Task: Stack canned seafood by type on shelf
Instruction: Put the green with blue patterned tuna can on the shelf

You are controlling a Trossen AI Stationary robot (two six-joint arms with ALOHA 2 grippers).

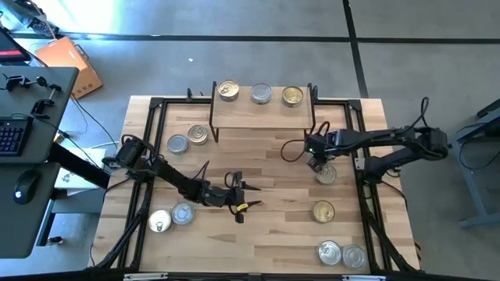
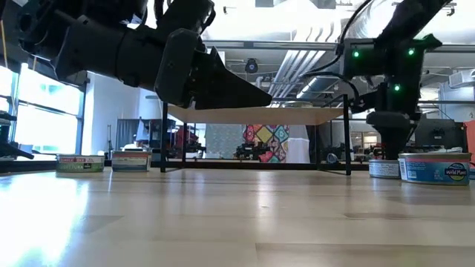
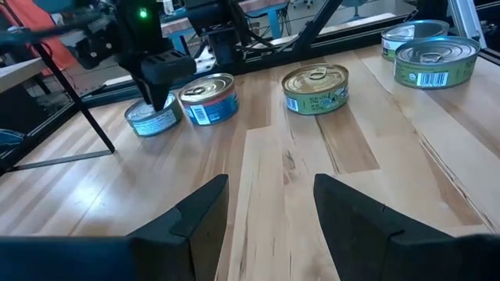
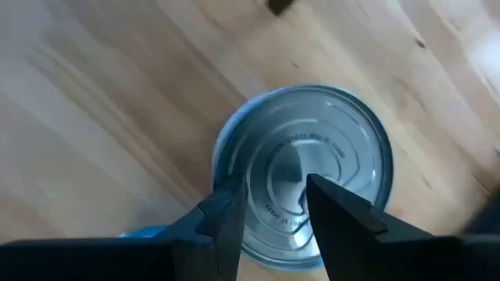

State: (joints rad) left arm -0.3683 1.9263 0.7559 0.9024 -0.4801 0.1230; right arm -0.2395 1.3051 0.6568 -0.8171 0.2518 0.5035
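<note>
Silver tin [image 1: 325, 173]: upright on the surface [image 1: 273, 242], right of centre, just in front of the shelf [image 1: 262, 114] and clear of its legs.

Directly above the lid: right pincer [image 4: 269, 215], pointing straight down. Fingers a little apart, nothing between them. Gap far narrower than the tin, so no hold on the body as set. Contact with the lid not determinable. Probably lined up over the lid centre before a grasp; needs a wider spread and a drop past the rim to take the tin by its sides.

On the shelf top: three tins in one row, none stacked. Gold-lidded tin [image 1: 292, 96] at the right end, silver one [image 1: 261, 94] in the middle, a third [image 1: 228, 90] at the left end. Spaced apart, presumably one base per type, leaving room above each for more.

Likely slot for the silver tin: on the middle one, going by lid colour alone; labels not readable from above.

Elsewhere on the surface: gold tin [image 1: 323, 211] nearer the front on the right, two more at the front right corner, two pairs on the left side. All unsorted.

Left pincer [image 3: 269, 211]: low over bare wood at centre front, fingers spread, empty. Kept well apart from the right arm's working area, apparently waiting.
</note>
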